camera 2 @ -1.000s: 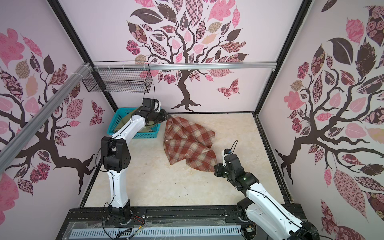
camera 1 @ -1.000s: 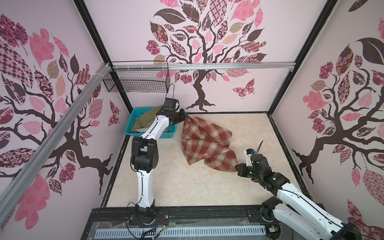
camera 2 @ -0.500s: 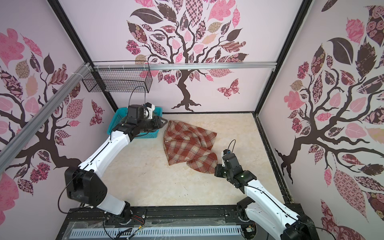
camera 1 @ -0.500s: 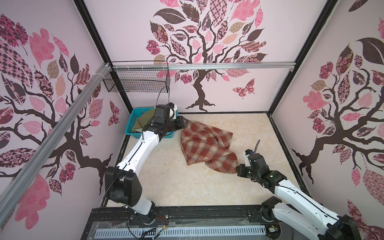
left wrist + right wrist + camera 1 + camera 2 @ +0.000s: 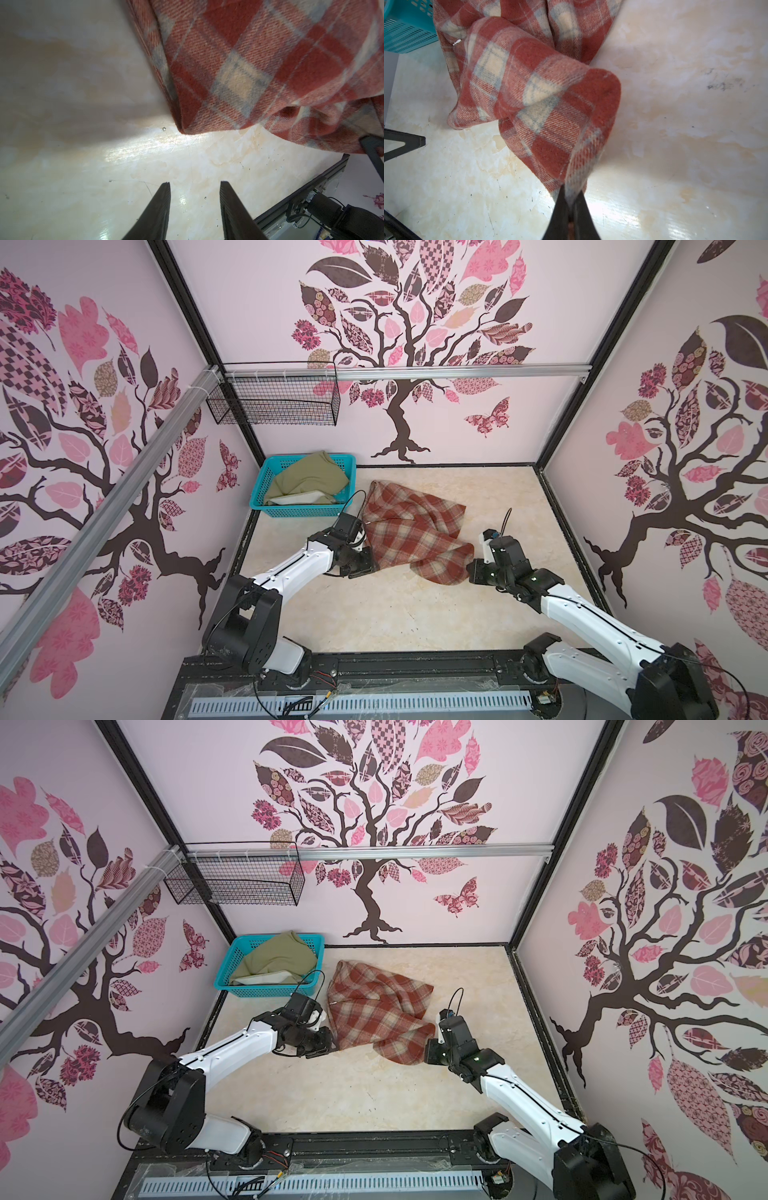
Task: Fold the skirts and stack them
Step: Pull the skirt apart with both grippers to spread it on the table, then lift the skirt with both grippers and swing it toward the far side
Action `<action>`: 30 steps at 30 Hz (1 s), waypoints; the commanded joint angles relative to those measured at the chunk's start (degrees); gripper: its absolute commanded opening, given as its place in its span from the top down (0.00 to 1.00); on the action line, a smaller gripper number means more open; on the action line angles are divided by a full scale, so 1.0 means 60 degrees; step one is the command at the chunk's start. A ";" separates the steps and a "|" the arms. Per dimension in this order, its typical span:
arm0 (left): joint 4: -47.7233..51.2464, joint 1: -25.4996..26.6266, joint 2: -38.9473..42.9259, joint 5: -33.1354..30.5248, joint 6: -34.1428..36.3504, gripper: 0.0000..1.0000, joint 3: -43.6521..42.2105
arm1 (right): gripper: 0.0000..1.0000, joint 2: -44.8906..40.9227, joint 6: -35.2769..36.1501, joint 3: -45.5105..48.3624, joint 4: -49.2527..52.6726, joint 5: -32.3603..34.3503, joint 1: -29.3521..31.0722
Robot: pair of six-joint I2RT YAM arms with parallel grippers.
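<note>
The plaid skirt [image 5: 415, 537] lies in a crumpled heap on the bench [image 5: 395, 614], near the back and just beside the blue basket [image 5: 299, 512]. The green skirt [image 5: 309, 481] is bunched up inside that basket. So the job looks to be only at its start: the plaid skirt has to be spread flat before it can be folded. The right hand [image 5: 571, 192] is closed tight on the near edge of the plaid skirt, and the cloth rises in a soft fold from where it is pinched. The left hand [image 5: 194, 182] is open and holds nothing. It sits low over the bench with its two fingers [image 5: 158, 207] pointing at the near left corner [image 5: 181, 129] of the skirt, close but not touching. To do this step well, the left hand should slide in low, so that one finger goes under that corner and one goes over it. Then it should close on the whole thick edge, not just the top layer. The cloth looks thick and woolly, so it may bunch up or slip out if only a little bit is pinched. Once both hands hold on, pulling gently apart should smooth the skirt out.
</note>
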State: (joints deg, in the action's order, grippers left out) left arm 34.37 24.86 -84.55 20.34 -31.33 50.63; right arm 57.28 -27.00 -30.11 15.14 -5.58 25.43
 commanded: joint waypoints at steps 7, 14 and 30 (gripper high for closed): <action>-0.2829 0.0043 -0.0915 0.0003 -0.0770 0.57 -0.0677 | 0.91 0.0151 0.0011 -0.0254 -0.0224 -0.0067 0.0037; -0.3066 -0.0042 -0.1361 -0.0722 -0.0375 0.57 -0.0298 | 0.88 0.0158 -0.0095 -0.0126 -0.0383 -0.0139 0.0038; -0.3753 -0.0042 -0.1669 -0.0310 -0.0551 1.00 -0.0352 | 0.89 0.0240 -0.0032 -0.0142 -0.0370 -0.0110 0.0032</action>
State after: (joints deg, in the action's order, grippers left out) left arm 12.64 24.77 -94.56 18.48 -34.87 47.86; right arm 58.04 -27.14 -30.11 13.34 -6.20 25.43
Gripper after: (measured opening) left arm 0.056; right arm 0.118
